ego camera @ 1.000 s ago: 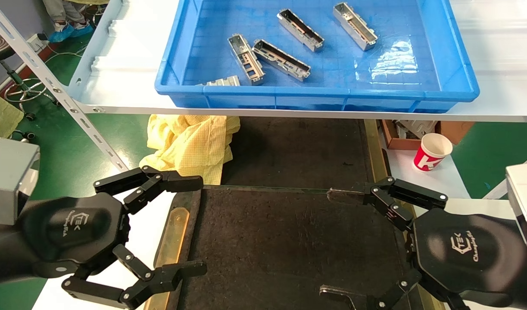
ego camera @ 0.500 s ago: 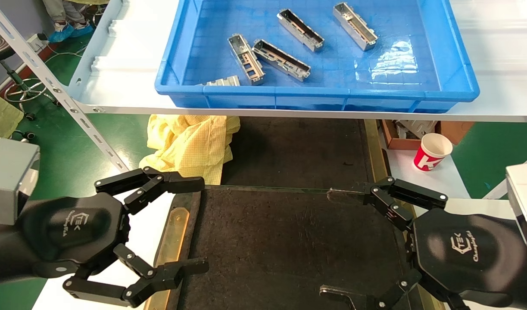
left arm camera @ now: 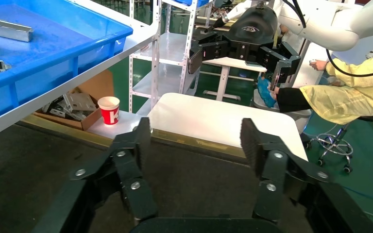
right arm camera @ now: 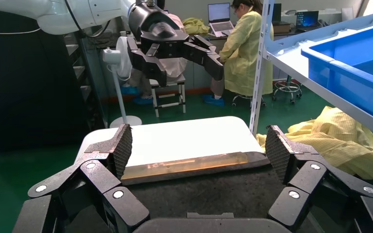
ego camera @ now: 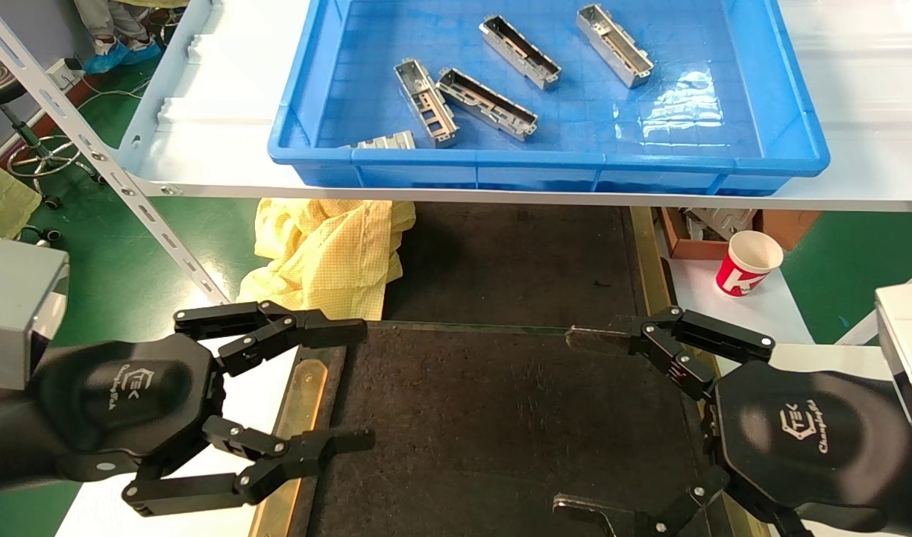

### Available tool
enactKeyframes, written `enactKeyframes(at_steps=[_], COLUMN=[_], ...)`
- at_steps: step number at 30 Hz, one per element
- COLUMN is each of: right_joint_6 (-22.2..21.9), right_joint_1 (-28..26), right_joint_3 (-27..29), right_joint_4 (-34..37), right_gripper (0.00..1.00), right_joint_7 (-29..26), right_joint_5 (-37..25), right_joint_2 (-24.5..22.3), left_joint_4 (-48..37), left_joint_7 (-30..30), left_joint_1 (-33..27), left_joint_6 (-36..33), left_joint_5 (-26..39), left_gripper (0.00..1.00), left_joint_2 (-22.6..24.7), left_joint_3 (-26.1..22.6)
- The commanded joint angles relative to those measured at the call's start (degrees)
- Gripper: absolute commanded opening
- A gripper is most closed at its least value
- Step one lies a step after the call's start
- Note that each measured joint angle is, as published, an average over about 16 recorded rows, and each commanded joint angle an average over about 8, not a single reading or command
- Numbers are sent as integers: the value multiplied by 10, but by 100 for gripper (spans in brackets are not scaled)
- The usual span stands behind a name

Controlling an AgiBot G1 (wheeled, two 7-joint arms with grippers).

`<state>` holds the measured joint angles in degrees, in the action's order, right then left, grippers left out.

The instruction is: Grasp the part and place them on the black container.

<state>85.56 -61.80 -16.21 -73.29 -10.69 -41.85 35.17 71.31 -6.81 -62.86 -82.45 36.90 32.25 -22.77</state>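
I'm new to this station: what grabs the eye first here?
The blue crate on the white shelf at the far side, with silver parts scattered inside. Nearer, the left pincer and right pincer, both open, flank the bare black container.

The left claw [ego camera: 355,384] sits low on the left side, pointing toward the middle. Its two black fingers [ego camera: 329,330] are spread apart with nothing between them. The right claw [ego camera: 579,421] sits low on the right side, pointing back toward the left one. Its fingers are spread very wide, and it holds nothing. Both black wrists are down near the robot's body, level with each other.
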Motion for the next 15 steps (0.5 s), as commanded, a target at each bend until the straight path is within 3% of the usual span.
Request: enactKeyframes(at_steps=[1, 15], right_joint_6=[0, 0], right_joint_1=[0, 0], right_joint_3=[0, 0], right_joint_4=[0, 0], right_gripper=[100, 100], right_joint_7=[0, 0], right_joint_5=[0, 0], right_joint_2=[0, 0], left_joint_4=[0, 0], left_joint_7=[0, 0], left_joint_1=[0, 0], left_joint_6=[0, 0], left_joint_5=[0, 0], left_gripper=[0, 0], left_joint_2=[0, 0], left_joint_3=[0, 0])
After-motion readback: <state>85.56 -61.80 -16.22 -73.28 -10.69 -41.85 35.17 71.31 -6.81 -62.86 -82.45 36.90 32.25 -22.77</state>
